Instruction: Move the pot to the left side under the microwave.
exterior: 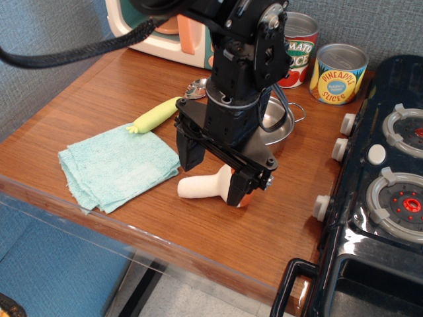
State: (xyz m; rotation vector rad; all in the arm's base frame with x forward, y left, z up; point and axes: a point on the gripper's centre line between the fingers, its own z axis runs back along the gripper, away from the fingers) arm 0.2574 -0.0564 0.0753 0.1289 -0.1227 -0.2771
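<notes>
Robot gripper (213, 170) hangs open and empty just near of the steel pot (277, 123), microwave (168, 30) far left.

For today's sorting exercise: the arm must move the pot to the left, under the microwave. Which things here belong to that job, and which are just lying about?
Belonging to the job:
pot
microwave
gripper

Just lying about:
blue cloth
spoon with yellow-green handle
white toy
tomato can
pineapple can
black stove

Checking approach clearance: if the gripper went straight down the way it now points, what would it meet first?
Likely the white toy lying on the table, right beneath the gripper; depth is unclear, and the pot sits behind it.
</notes>
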